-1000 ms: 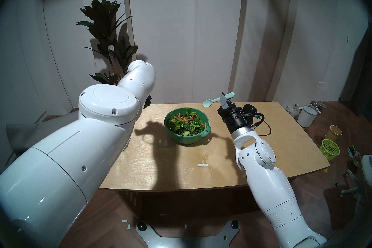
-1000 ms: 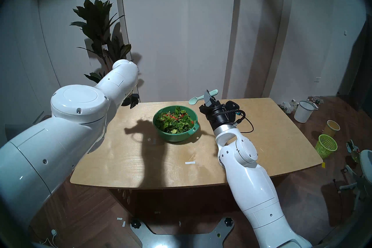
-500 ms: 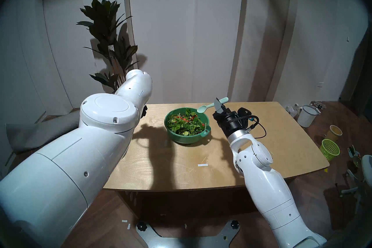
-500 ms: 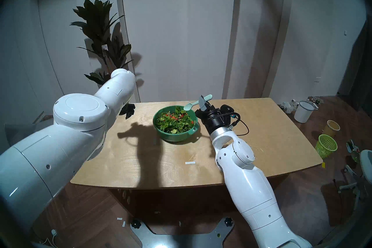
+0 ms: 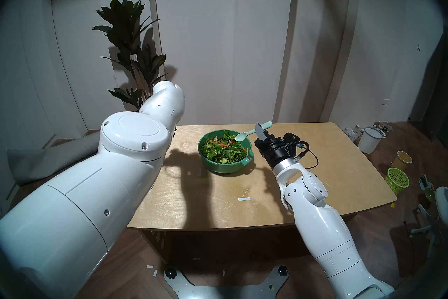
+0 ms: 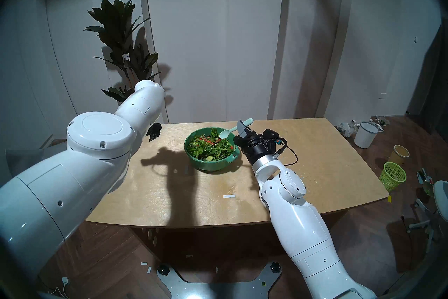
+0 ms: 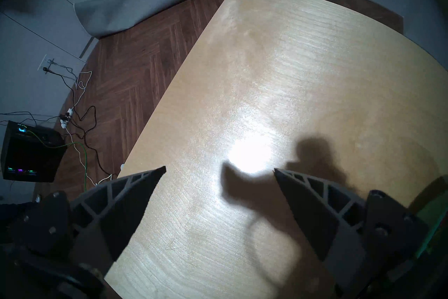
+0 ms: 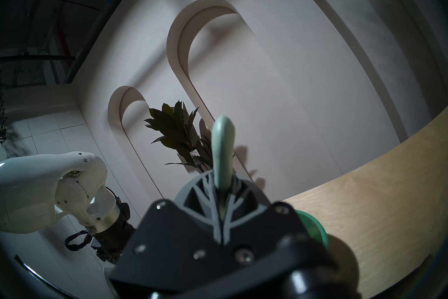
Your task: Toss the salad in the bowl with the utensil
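Your bowl of salad sits mid-desk, bare wood open toward every edge. Your right claw, at the bowl's 2 o'clock, is clamped on the mint spoon; its head hangs over the salad's rim side. Your left claw, fingers apart and empty, hovers at the bowl's 9 o'clock above bare desk.

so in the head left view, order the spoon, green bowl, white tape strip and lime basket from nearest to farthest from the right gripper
1. spoon: clamped in the right gripper, its head over the bowl's far right rim.
2. green bowl: just left of the gripper, on the table.
3. white tape strip: on the table's near part.
4. lime basket: on the floor, far right.
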